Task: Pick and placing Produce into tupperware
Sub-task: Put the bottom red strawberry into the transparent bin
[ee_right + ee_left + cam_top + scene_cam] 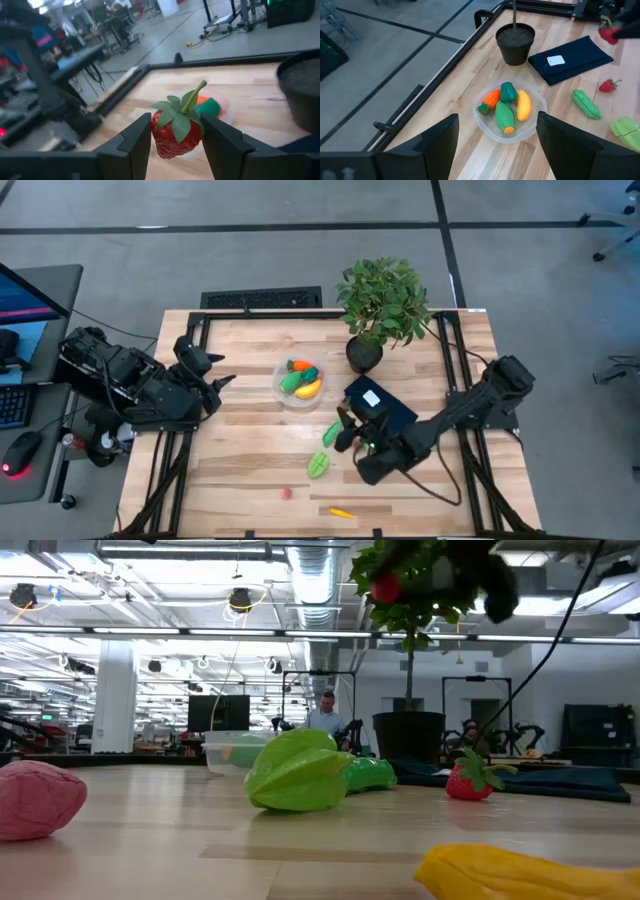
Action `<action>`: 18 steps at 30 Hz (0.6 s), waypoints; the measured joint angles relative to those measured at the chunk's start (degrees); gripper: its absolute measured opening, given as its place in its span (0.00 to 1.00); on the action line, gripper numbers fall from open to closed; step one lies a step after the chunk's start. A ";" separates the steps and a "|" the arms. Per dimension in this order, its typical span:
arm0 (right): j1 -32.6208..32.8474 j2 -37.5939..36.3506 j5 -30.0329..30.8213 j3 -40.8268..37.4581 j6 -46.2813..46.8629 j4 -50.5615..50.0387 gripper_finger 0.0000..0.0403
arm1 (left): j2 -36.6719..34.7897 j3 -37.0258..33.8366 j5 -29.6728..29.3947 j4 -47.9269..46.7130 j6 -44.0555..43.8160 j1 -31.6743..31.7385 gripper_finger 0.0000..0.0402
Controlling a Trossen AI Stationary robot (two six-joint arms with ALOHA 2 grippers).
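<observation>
The clear round tupperware [299,384] stands mid-table and holds an orange carrot [490,100], a green pepper [508,92], a cucumber [504,117] and a yellow banana [523,105]. My right gripper [176,136] is to its right, well above the table, shut on a red strawberry [175,131]. A second strawberry [607,86], a green pod [332,432], a green star-shaped fruit [318,466], a small pink piece [286,493] and a yellow-orange piece [342,512] lie on the wood. My left gripper [218,380] hangs open left of the tupperware, holding nothing. My right gripper pinches the strawberry's red body [159,137] between its two fingers, one on each side. The fingers reach almost level toward the tupperware. The strawberry is lifted clear of the table, with its green leaf cap and stem [192,97] sticking up above the fingers.
A potted plant [365,352] stands at the far side, right of the tupperware. A dark blue flat rectangle with a white label [385,402] lies beside it, under my right arm. The table's metal frame [190,330] runs along its edges.
</observation>
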 joint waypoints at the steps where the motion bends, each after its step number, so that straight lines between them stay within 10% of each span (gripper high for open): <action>1: -0.82 0.62 -0.05 0.11 -0.02 1.68 0.40 | 0.02 0.00 0.00 0.00 0.29 0.01 0.64; 18: -12.09 15.65 -11.32 -0.12 -11.25 44.99 0.39 | 0.00 0.00 0.00 -1.29 5.04 0.01 0.64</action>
